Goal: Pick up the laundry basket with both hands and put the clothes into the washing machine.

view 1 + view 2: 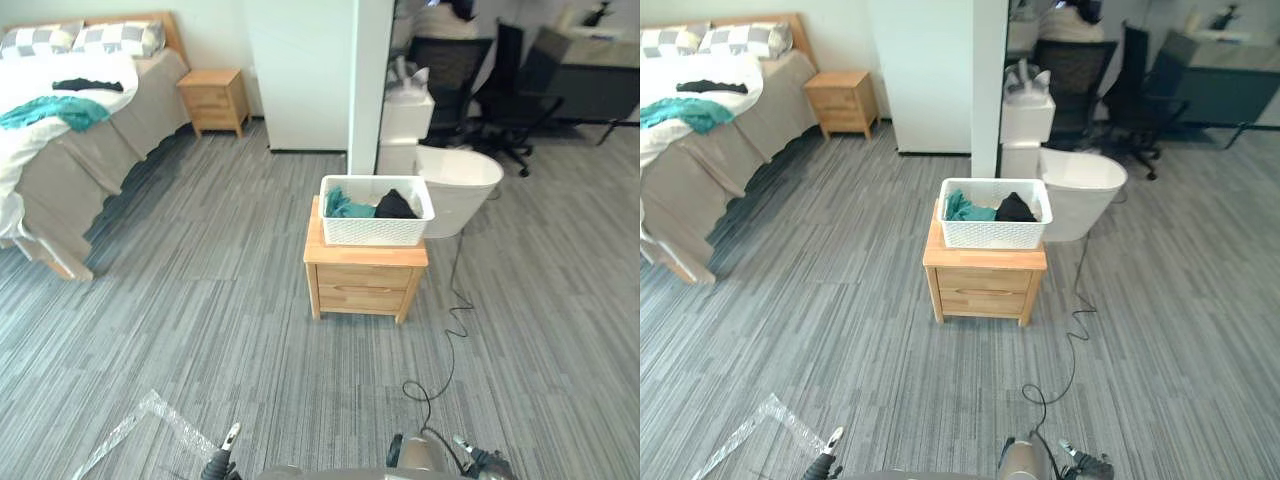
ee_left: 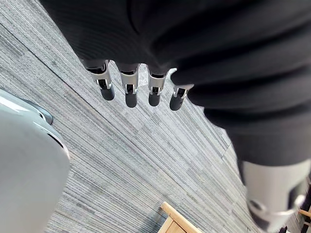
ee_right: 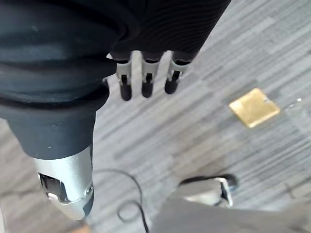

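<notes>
left hand [image 2: 160,43] fingers [image 2: 130,90] near-straight and slack, gripping nothing, just grey carpet [image 2: 121,160] past the tips; right hand [image 3: 146,29] fingers [image 3: 148,80] likewise loose and empty over the carpet. In the head views both hands sit at the bottom edge, one lower left and one lower right, well apart from the white laundry basket [image 1: 376,232] at frame centre. The basket sits on a small wooden nightstand [image 1: 365,285], with a teal garment [image 1: 345,207] and a black garment [image 1: 396,206] inside and a white rounded tub [image 1: 455,185] just beside it to the upper right.
</notes>
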Tool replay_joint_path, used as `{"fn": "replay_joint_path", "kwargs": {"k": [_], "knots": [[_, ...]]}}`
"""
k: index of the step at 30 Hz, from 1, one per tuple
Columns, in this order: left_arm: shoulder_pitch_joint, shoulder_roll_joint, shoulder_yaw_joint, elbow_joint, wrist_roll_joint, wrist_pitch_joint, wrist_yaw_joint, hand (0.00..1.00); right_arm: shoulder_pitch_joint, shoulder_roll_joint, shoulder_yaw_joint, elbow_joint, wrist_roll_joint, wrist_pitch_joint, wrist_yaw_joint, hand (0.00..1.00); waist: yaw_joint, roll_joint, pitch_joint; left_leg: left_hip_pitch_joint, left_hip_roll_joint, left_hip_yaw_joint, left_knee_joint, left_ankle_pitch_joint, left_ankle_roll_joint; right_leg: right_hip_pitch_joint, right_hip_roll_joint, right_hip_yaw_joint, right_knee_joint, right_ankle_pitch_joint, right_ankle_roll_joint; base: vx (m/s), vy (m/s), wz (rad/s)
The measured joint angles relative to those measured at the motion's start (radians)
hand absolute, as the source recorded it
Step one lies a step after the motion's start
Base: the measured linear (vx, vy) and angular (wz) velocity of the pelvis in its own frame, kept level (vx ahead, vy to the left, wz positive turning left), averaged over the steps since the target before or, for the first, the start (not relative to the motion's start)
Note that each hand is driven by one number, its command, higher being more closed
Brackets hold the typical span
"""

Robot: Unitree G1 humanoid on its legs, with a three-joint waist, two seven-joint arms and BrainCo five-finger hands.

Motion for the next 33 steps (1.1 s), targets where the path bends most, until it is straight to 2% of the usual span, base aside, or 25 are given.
{"fn": "replay_joint_path", "kwargs": {"k": [1, 3, 4, 5, 6, 7, 8, 9, 10, 11, 13, 14, 15, 16, 17, 18, 19, 20, 22, 25, 27, 29, 31, 32, 33], "knots": [[-0.01, 0.002, 0.003, -0.016, -0.002, 0.0, 0.001, 0.0, -0.006, 0.004, -0.041, -0.041, 0.052, 0.003, -0.046, 0.0, -0.001, 0.006, 0.002, 0.038, 0.03, -0.001, -0.033, -0.015, -0.034, -0.012, 0.003, 0.048, -0.141, 0.075, 0.017, 0.61, -0.277, 0.49], [-0.001, 0.002, 0.025, -0.045, -0.005, -0.002, 0.002, 0.0, -0.003, 0.008, -0.064, -0.105, 0.117, 0.003, -0.094, 0.0, -0.001, -0.004, -0.003, 0.125, 0.072, -0.004, -0.078, -0.039, -0.078, -0.028, -0.002, 0.071, -0.185, 0.136, 0.012, 0.71, -0.381, 0.19], [0.018, -0.009, 0.072, -0.056, -0.02, -0.003, 0.018, 0.0, 0.003, 0.008, -0.052, -0.193, 0.163, 0.002, -0.115, 0.0, -0.001, 0.007, -0.018, 0.162, 0.114, -0.02, -0.023, -0.04, -0.079, -0.068, 0.025, 0.064, -0.017, 0.186, 0.017, 0.77, -0.441, -0.09], [0.025, -0.031, 0.088, -0.07, -0.025, -0.001, 0.026, 0.0, 0.009, 0.006, -0.042, -0.243, 0.17, 0.001, -0.122, 0.0, 0.002, 0.019, -0.029, 0.131, 0.148, -0.03, 0.054, -0.028, -0.059, -0.083, 0.049, 0.05, 0.04, 0.134, -0.002, 0.9, -0.581, -0.21], [0.04, -0.069, 0.114, -0.123, -0.035, -0.001, 0.037, 0.0, 0.02, 0.016, -0.028, -0.357, 0.174, -0.007, -0.129, 0.0, 0.001, 0.038, -0.041, 0.026, 0.198, -0.063, 0.286, 0.054, 0.044, -0.075, 0.087, 0.026, 0.092, 0.055, -0.029, 0.7, -0.48, -0.1], [0.04, -0.088, 0.121, -0.15, -0.054, -0.001, 0.049, 0.0, 0.024, 0.015, -0.023, -0.401, 0.179, -0.012, -0.132, 0.0, -0.003, 0.055, -0.039, -0.039, 0.238, -0.074, 0.425, 0.137, 0.084, -0.04, 0.103, 0.004, 0.082, 0.038, -0.044, 0.82, -0.56, 0.15], [0.033, -0.107, 0.137, -0.199, -0.087, 0.001, 0.055, 0.0, 0.021, 0.012, -0.023, -0.45, 0.201, -0.02, -0.147, 0.0, 0.005, 0.075, -0.029, -0.15, 0.346, -0.063, 0.692, 0.186, 0.102, 0.06, 0.16, -0.037, 0.025, 0.028, -0.076, 0.62, -0.415, 0.14], [0.037, -0.107, 0.162, -0.265, -0.113, 0.003, 0.066, 0.0, 0.014, 0.019, -0.018, -0.483, 0.218, -0.021, -0.163, 0.0, 0.012, 0.066, -0.02, -0.208, 0.409, -0.016, 0.874, 0.176, 0.117, 0.176, 0.21, -0.042, -0.05, 0.041, -0.108, 0.6, -0.395, 0.07], [0.037, -0.103, 0.173, -0.303, -0.121, 0.003, 0.071, 0.0, 0.015, 0.026, -0.01, -0.506, 0.225, -0.026, -0.169, 0.0, 0.013, 0.051, -0.016, -0.227, 0.422, 0.005, 0.934, 0.164, 0.137, 0.231, 0.217, -0.058, -0.083, 0.051, -0.124, 0.5, -0.359, -0.2], [0.039, -0.091, 0.194, -0.373, -0.132, 0.003, 0.081, 0.0, 0.012, 0.035, 0.008, -0.558, 0.234, -0.042, -0.175, 0.0, 0.032, 0.019, -0.007, -0.274, 0.415, 0.048, 1.007, 0.138, 0.175, 0.306, 0.216, -0.072, -0.141, 0.055, -0.133, 0.36, -0.259, -0.26], [0.016, -0.074, 0.208, -0.501, -0.131, 0.001, 0.116, 0.0, -0.013, 0.031, 0.024, -0.624, 0.241, -0.067, -0.19, 0.0, 0.057, -0.026, -0.009, -0.387, 0.352, 0.092, 0.994, 0.122, 0.167, 0.406, 0.212, -0.078, -0.252, 0.015, -0.145, 0.5, -0.252, -0.35], [-0.001, -0.074, 0.206, -0.522, -0.131, 0.002, 0.131, 0.0, -0.025, 0.025, 0.019, -0.636, 0.243, -0.067, -0.191, 0.0, 0.058, -0.019, -0.002, -0.411, 0.327, 0.095, 0.953, 0.113, 0.141, 0.421, 0.213, -0.082, -0.268, 0.015, -0.144, 0.48, -0.144, -0.21], [-0.028, -0.076, 0.206, -0.561, -0.131, 0.003, 0.155, 0.0, -0.032, 0.01, 0.017, -0.65, 0.244, -0.068, -0.191, 0.0, 0.058, -0.023, 0.002, -0.449, 0.272, 0.118, 0.804, 0.095, 0.083, 0.43, 0.206, -0.093, -0.289, 0.015, -0.143, 0.36, -0.007, -0.1], [-0.048, -0.08, 0.207, -0.608, -0.13, 0.005, 0.196, 0.0, -0.032, 0.007, 0.018, -0.674, 0.252, -0.063, -0.189, 0.0, 0.057, -0.011, 0.003, -0.45, 0.226, 0.166, 0.601, 0.093, 0.057, 0.454, 0.198, -0.099, -0.311, 0.016, -0.142, 0.38, 0.024, -0.05], [-0.059, -0.08, 0.207, -0.63, -0.127, 0.009, 0.22, 0.0, -0.032, 0.008, 0.019, -0.687, 0.253, -0.062, -0.19, 0.0, 0.055, -0.008, 0.004, -0.45, 0.199, 0.181, 0.492, 0.098, 0.046, 0.463, 0.192, -0.106, -0.318, 0.016, -0.14, 0.42, 0.078, 0.0], [-0.095, -0.086, 0.209, -0.665, -0.122, 0.018, 0.268, 0.0, -0.024, 0.004, 0.018, -0.708, 0.259, -0.058, -0.19, 0.0, 0.055, 0.002, 0.0, -0.429, 0.133, 0.172, 0.258, 0.159, -0.003, 0.475, 0.181, -0.122, -0.315, 0.017, -0.121, 0.39, 0.118, 0.11], [-0.125, -0.106, 0.22, -0.724, -0.099, 0.025, 0.34, 0.0, -0.02, -0.003, 0.021, -0.738, 0.259, -0.056, -0.189, 0.0, 0.054, 0.042, -0.018, -0.402, 0.081, 0.121, 0.034, 0.327, 0.037, 0.479, 0.198, -0.108, -0.287, -0.002, -0.078, 0.41, 0.148, 0.23], [-0.148, -0.1, 0.23, -0.73, -0.083, 0.028, 0.364, 0.0, -0.019, 0.007, 0.029, -0.737, 0.26, -0.053, -0.19, 0.0, 0.052, 0.023, -0.021, -0.39, 0.06, 0.12, 0.031, 0.325, 0.04, 0.485, 0.183, -0.094, -0.281, -0.021, -0.058, 0.25, 0.102, 0.36], [-0.194, -0.106, 0.259, -0.756, -0.035, 0.046, 0.443, 0.0, -0.018, 0.009, 0.064, -0.744, 0.259, -0.049, -0.182, 0.0, 0.048, -0.013, -0.026, -0.363, 0.013, 0.109, -0.004, 0.317, 0.051, 0.491, 0.136, -0.086, -0.265, -0.024, -0.051, 0.26, 0.063, 0.43], [-0.199, -0.114, 0.336, -0.816, 0.044, 0.104, 0.58, 0.0, -0.03, 0.033, 0.132, -0.789, 0.251, -0.031, -0.13, 0.0, 0.059, -0.043, -0.026, -0.33, -0.036, 0.122, -0.028, 0.298, 0.078, 0.507, 0.096, -0.077, -0.241, -0.027, -0.039, 0.3, 0.046, 0.12], [-0.184, -0.118, 0.381, -0.852, 0.108, 0.156, 0.644, 0.0, -0.027, 0.046, 0.183, -0.789, 0.243, -0.013, -0.086, 0.0, 0.06, -0.042, -0.025, -0.284, -0.047, 0.119, -0.07, 0.285, 0.081, 0.476, 0.083, -0.043, -0.134, -0.025, -0.034, 0.18, 0.004, 0.09], [-0.16, -0.116, 0.407, -0.884, 0.173, 0.195, 0.684, 0.0, -0.02, 0.067, 0.219, -0.788, 0.244, -0.009, -0.055, 0.0, 0.059, -0.038, -0.024, -0.233, -0.042, 0.118, -0.117, 0.287, 0.079, 0.435, 0.067, -0.018, -0.026, -0.035, -0.033, 0.12, -0.015, -0.03], [-0.13, -0.114, 0.415, -0.917, 0.215, 0.216, 0.697, 0.0, -0.002, 0.073, 0.266, -0.788, 0.248, -0.001, -0.03, 0.0, 0.058, -0.03, -0.025, -0.209, -0.036, 0.122, -0.132, 0.287, 0.076, 0.418, 0.066, -0.015, -0.071, -0.049, -0.033, 0.09, -0.049, 0.02], [-0.129, -0.113, 0.424, -0.936, 0.227, 0.227, 0.693, 0.0, -0.005, 0.073, 0.289, -0.788, 0.25, 0.007, -0.01, 0.0, 0.059, -0.051, -0.027, -0.218, -0.041, 0.121, -0.125, 0.282, 0.069, 0.395, 0.066, -0.014, -0.141, -0.004, -0.04, 0.07, -0.104, 0.13], [-0.127, -0.114, 0.423, -0.937, 0.228, 0.238, 0.665, 0.0, -0.004, 0.067, 0.299, -0.788, 0.249, 0.019, 0.014, 0.0, 0.059, -0.057, -0.032, -0.24, -0.038, 0.106, -0.106, 0.281, 0.06, 0.399, 0.068, -0.022, -0.17, -0.002, -0.034, 0.08, -0.104, 0.13]]}}
